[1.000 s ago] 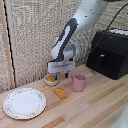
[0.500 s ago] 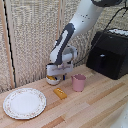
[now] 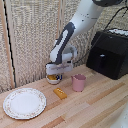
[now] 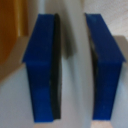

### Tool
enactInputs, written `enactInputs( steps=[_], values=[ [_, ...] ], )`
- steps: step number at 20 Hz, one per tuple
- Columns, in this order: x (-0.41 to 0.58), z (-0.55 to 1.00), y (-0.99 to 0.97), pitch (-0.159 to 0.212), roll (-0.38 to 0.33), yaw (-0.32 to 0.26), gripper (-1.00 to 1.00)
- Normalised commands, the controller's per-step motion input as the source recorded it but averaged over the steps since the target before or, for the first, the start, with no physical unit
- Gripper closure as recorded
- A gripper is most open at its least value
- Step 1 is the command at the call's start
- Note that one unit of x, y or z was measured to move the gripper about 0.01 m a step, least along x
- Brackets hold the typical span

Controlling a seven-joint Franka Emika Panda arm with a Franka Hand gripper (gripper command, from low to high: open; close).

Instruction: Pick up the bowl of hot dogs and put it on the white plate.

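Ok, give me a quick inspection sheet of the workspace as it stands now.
Surface: wooden table, planked.
Job's things: hot dog bowl at the back, under the gripper; white plate bare, toward the exterior view's left.
Clutter: pink cup; yellow-orange block beside it.
Gripper: down at the bowl; blue fingers flank a pale edge; grip cannot be told.
Cables: dark cable behind the arm.
Surroundings: black appliance; woven wall panels.
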Motion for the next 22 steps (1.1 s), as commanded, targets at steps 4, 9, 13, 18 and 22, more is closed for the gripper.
enactInputs(
  steps=[4, 9, 13, 18, 22],
  values=[
    [-0.026, 0.61, 0.00, -0.005, 0.175, 0.033, 1.00],
    [0.000, 0.66, -0.02, 0.000, 0.194, 0.074, 1.00],
    [0.016, 0.67, -0.01, 0.000, 0.188, 0.082, 1.00],
    [0.058, 0.64, 0.40, 0.000, 0.150, 0.067, 1.00],
    [0.022, 0.42, 0.71, -0.002, 0.104, 0.033, 1.00]
  ],
)
